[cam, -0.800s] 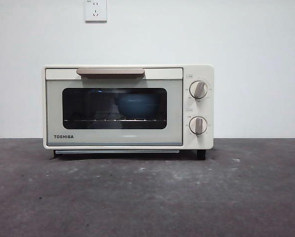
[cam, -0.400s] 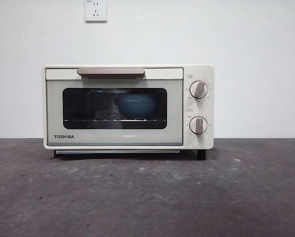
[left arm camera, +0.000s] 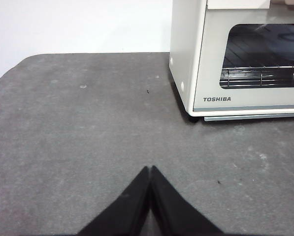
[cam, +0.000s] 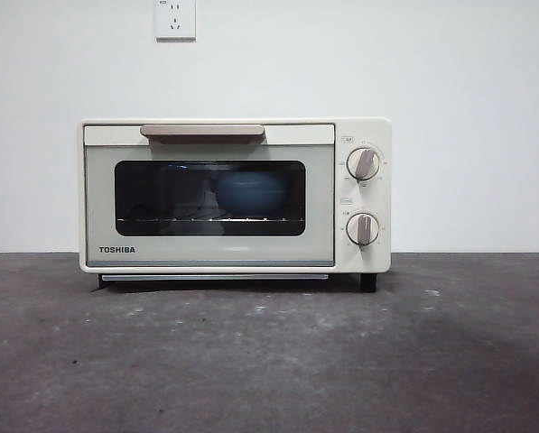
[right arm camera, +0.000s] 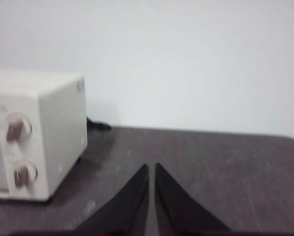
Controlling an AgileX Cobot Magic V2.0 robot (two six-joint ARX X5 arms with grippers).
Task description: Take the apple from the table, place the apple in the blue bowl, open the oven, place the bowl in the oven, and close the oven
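Left gripper: jaws closed, empty, above bare bench. Right gripper: likewise closed and empty. Oven: door shut; blue bowl on rack inside; apple not visible. Task judged complete; hold clear. White wall, socket behind

The setting is a bare test bench or lab station, not a furnished kitchen. A toaster oven stands alone on a dark grey, scuffed table. Behind it rises a plain white wall carrying one wall socket.
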